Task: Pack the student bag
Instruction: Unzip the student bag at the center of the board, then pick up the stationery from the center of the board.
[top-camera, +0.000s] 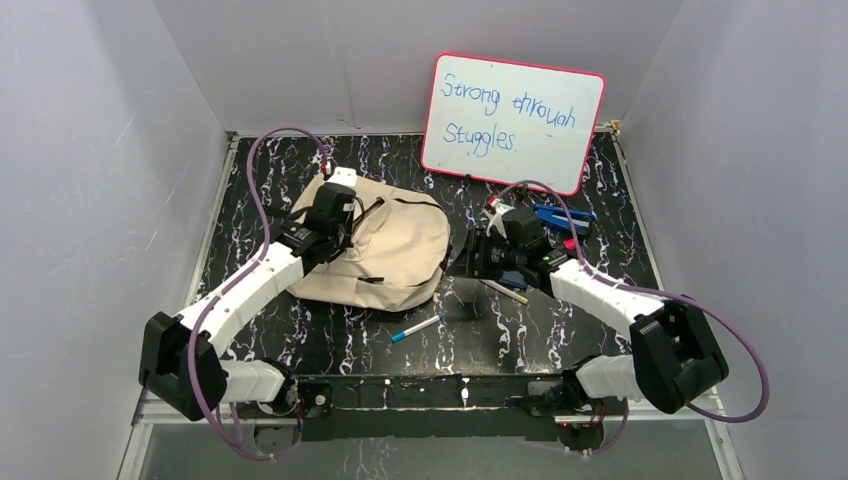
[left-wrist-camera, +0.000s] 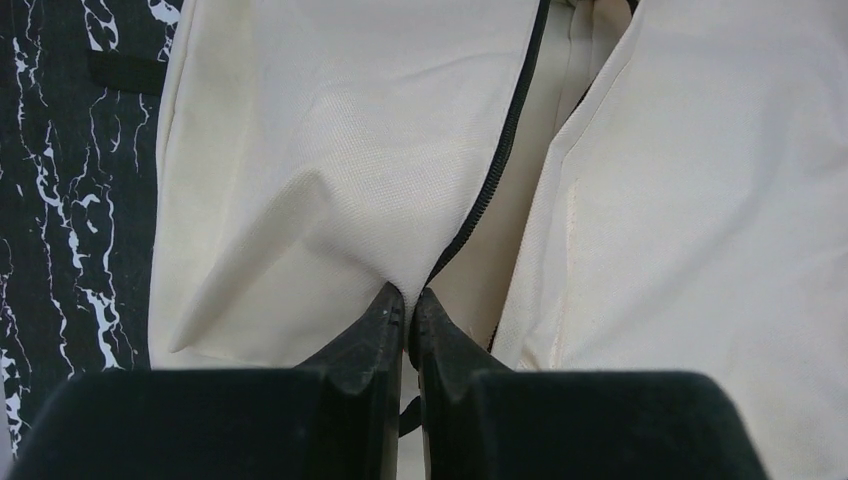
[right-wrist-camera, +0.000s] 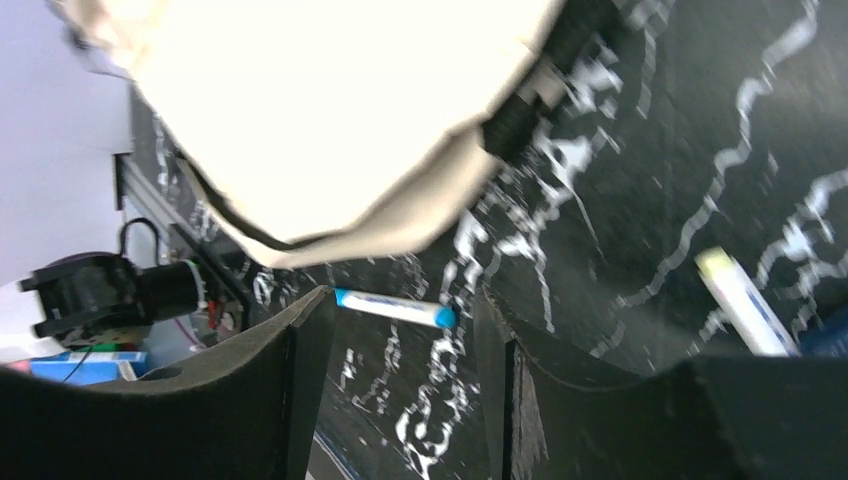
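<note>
The main risk is a weak pinch: the left gripper (left-wrist-camera: 408, 305) has its fingers pressed together on a thin fold of the student bag (left-wrist-camera: 330, 180), right where the zipper (left-wrist-camera: 500, 150) line runs down to the tips. If the arm lifts or pulls toward 12 o'clock, the cloth could slide out, or the whole soft bag could drag across the table (top-camera: 330, 340) instead of opening. A pull on the cloth rather than the zipper teeth may also only bunch the canvas.

The right gripper (right-wrist-camera: 400, 300) hangs with its fingers well apart and holds nothing. A blue-capped marker (right-wrist-camera: 395, 308) lies on the table beyond the gap; a careless descent could knock it away.

From the left fingertips the bag spreads from 9 through 12 to 3 o'clock, touching them. From the right fingers it sits at 11 o'clock, apart. In the top view it lies at 10 o'clock of the table's middle
</note>
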